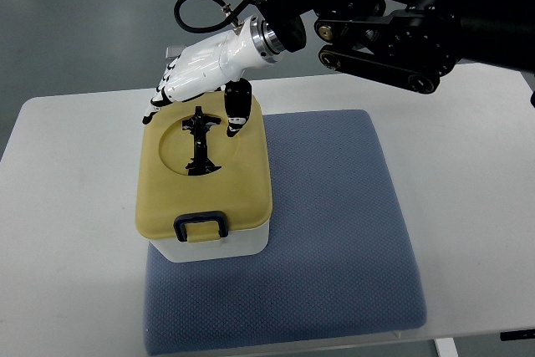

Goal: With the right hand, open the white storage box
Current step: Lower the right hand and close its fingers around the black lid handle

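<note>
A white storage box [219, 246] with a tan lid [242, 181] stands on the left part of a blue-grey mat [334, 232]. The lid has a round recess with a black folding handle [200, 141] lying in it, and a black latch [201, 226] at its near edge. The lid is closed. My right hand [194, 81], white with black fingers, comes in from the upper right and hovers over the lid's far edge. Its fingers are spread past the far left corner and its thumb [237, 106] points down onto the lid beside the recess. It holds nothing.
The mat lies on a white table [67, 173] whose far edge runs behind the box. The right arm's black linkage [393, 31] and a looped cable [201, 10] hang above the far side of the table.
</note>
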Motion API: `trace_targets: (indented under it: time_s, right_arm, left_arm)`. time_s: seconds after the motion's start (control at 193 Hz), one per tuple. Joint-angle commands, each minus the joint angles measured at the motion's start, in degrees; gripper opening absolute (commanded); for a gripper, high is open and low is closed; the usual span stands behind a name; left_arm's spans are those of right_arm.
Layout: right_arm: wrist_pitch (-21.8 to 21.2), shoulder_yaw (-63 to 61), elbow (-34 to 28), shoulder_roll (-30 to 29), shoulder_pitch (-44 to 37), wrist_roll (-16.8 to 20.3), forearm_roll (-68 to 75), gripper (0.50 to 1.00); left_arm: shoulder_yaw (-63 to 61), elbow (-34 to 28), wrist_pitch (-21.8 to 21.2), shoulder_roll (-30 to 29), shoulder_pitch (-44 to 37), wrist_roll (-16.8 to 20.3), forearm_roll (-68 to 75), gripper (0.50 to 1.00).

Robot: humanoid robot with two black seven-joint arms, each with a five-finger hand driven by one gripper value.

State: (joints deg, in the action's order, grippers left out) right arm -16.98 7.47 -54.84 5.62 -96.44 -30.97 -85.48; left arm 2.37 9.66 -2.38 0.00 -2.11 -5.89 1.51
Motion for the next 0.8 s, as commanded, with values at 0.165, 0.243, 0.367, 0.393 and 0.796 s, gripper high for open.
trace_targets:
  time_s: [0.165, 0.243, 0.367, 0.393, 0.796]
  right_arm:
    - [0.2, 0.0, 0.0, -1.05, 0.64, -0.06, -1.09, 0.844]
    - [0.2, 0.0, 0.0, -1.05, 0.73, -0.06, -1.09, 0.832]
    - [0.2, 0.0, 0.0, -1.05, 1.26, -0.06, -1.44, 0.75]
    - [0.28, 0.0, 0.0, -1.05, 1.43, -0.06, -1.71, 0.723]
    - [2.04, 0.0, 0.35, -1.05, 2.66, -0.06, -1.97, 0.539]
  left_arm:
    - [0.0, 0.01, 0.0, 0.0, 0.0, 0.0, 0.07, 1.0]
    - [0.0, 0.01, 0.0, 0.0, 0.0, 0.0, 0.07, 1.0]
    - [0.0, 0.01, 0.0, 0.0, 0.0, 0.0, -0.01, 1.0]
    - [0.0, 0.01, 0.0, 0.0, -0.08, 0.0, -0.01, 1.0]
    - [0.0, 0.01, 0.0, 0.0, 0.0, 0.0, -0.01, 1.0]
